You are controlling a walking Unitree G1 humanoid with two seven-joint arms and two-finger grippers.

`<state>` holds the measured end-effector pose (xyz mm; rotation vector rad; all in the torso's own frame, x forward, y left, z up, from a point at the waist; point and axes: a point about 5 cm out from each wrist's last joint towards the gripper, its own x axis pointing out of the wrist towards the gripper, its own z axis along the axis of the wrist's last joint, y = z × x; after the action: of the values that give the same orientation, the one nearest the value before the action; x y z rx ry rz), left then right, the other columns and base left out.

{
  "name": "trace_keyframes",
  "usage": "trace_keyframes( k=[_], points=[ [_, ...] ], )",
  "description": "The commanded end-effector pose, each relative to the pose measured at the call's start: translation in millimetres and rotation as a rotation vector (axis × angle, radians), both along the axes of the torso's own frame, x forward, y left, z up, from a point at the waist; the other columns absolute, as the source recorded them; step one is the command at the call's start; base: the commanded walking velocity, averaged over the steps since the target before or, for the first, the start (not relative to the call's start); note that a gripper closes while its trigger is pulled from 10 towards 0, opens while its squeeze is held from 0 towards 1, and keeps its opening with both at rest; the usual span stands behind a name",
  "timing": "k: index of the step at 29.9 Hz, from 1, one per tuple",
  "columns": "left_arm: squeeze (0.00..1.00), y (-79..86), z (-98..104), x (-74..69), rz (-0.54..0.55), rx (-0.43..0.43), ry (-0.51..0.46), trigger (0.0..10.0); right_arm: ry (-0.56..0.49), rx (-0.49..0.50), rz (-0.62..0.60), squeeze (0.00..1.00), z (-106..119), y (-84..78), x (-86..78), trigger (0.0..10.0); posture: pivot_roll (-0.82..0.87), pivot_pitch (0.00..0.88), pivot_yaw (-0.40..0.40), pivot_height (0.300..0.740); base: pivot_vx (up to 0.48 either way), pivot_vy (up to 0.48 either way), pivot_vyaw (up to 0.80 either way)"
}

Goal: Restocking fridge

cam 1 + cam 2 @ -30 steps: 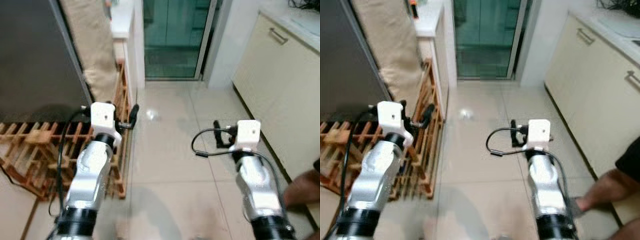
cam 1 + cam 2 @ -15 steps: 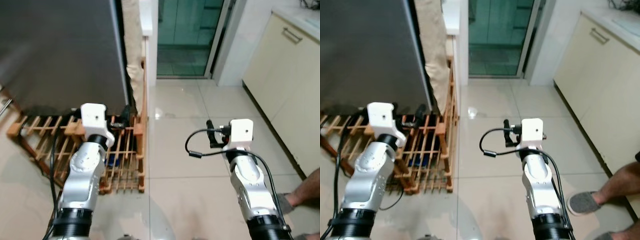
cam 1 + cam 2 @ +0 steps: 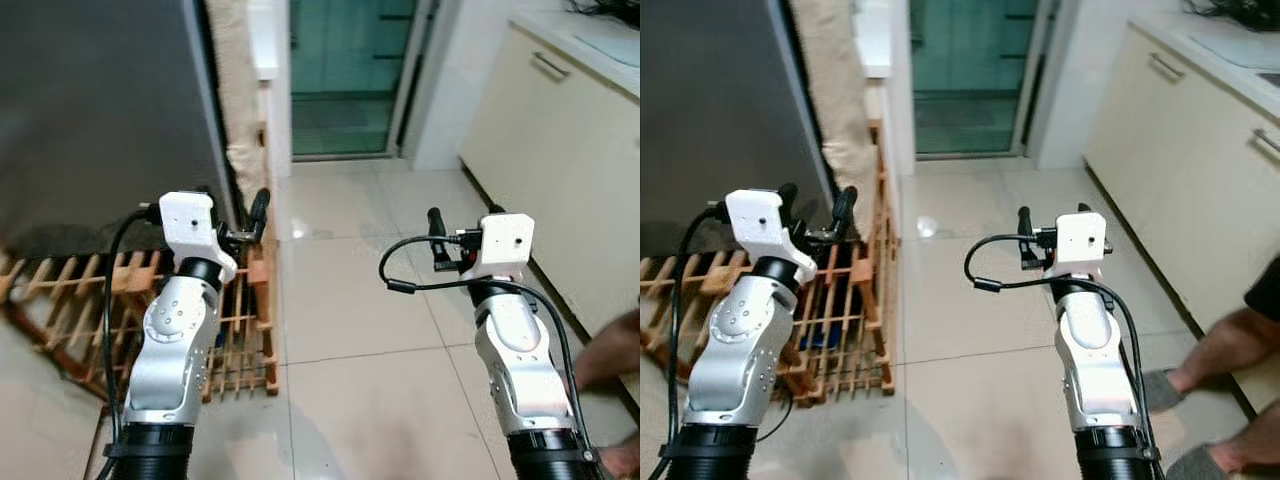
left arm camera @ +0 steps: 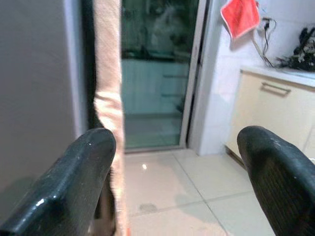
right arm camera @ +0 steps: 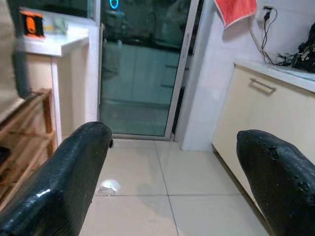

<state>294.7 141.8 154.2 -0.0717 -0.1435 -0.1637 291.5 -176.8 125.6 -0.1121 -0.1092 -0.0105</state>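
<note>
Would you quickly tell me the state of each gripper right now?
Left gripper: open, holding nothing, beside the grey fridge.
Right gripper: open, holding nothing, over the pale tiled floor.

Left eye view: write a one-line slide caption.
Both grippers raised empty beside the grey fridge, wooden rack below, tiled floor ahead.

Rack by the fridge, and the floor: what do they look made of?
The rack looks like bare light wood: tan slats in an open lattice. The floor looks like glossy pale tile: grout lines and a bright reflection. The fridge side seems brushed grey metal, though it is blurred.
</note>
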Motion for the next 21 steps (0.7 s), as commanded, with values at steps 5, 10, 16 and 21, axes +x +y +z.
trace_keyframes(
  k=[5, 10, 16, 21],
  points=[
    [0.0, 7.4, 7.0, 2.5, 0.039, -0.014, 0.003, 10.0, 0.002, 0.001, 0.025, 0.0, 3.0, 7.5, 3.0, 10.0, -0.12, 0.0, 0.008, 0.74, 0.0, 0.0, 0.0],
    [0.0, 13.0, 8.3, 2.3, 0.088, -0.022, -0.013, 10.0, 0.019, -0.003, 0.027, 0.0, -0.6, 7.7, 3.0, 10.0, -0.12, 0.0, 0.009, 0.74, 0.287, 0.0, 0.0],
    [0.0, 15.9, 8.1, 3.3, 0.093, -0.038, 0.001, 10.0, 0.033, -0.008, 0.031, 0.0, -4.0, 8.4, 2.3, 10.0, -0.12, 0.0, 0.008, 0.74, 0.0, 0.0, 0.0],
    [0.0, 11.2, 11.2, 9.9, 0.088, -0.012, 0.013, 10.0, 0.04, -0.01, 0.034, 0.0, -5.6, 8.4, 2.5, 10.0, -0.12, 0.0, 0.008, 0.74, 0.0, 0.0, 0.0]
  ],
)
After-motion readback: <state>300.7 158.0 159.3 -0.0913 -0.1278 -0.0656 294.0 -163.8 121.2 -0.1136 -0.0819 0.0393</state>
